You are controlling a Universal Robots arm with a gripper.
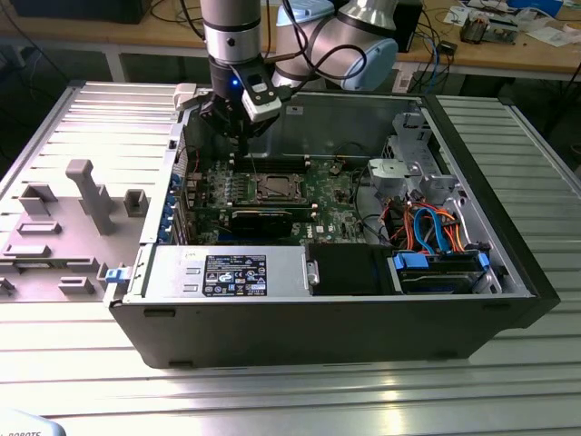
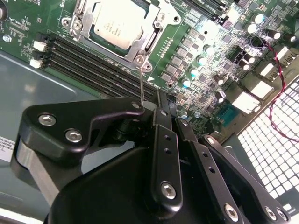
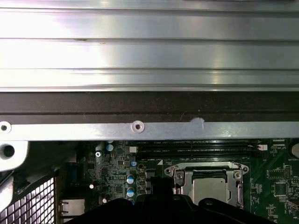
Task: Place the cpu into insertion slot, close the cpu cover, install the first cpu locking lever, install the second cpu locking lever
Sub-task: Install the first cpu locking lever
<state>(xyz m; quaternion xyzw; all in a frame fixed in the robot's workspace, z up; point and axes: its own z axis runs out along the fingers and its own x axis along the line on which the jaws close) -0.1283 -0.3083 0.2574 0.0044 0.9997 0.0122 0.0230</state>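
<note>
One grey fixture plate (image 1: pixel 64 218) with upright blocks lies at the left of the exterior view, on the ribbed metal table (image 1: pixel 290 391). Right of it the open computer case (image 1: pixel 345 318) fills the middle of the frame, the green board (image 1: pixel 327 195) lying flat inside. The arm's gripper (image 1: pixel 243 127) hangs over the board's upper left part, just above and left of the insertion slot (image 1: pixel 277 188).

In the second wrist view the gripper (image 2: pixel 161 105) has its black fingers (image 2: pixel 163 140) drawn together beside a thin wire locking lever (image 2: pixel 141 86), which runs up to the corner of the slot at the upper left of the frame. The cpu (image 2: pixel 119 24) sits in the slot with the cpu cover (image 2: pixel 147 44) folded down around it, the silver top showing through the window. Drive cables (image 1: pixel 431 232), orange and blue, lie at the right of the case.
</note>
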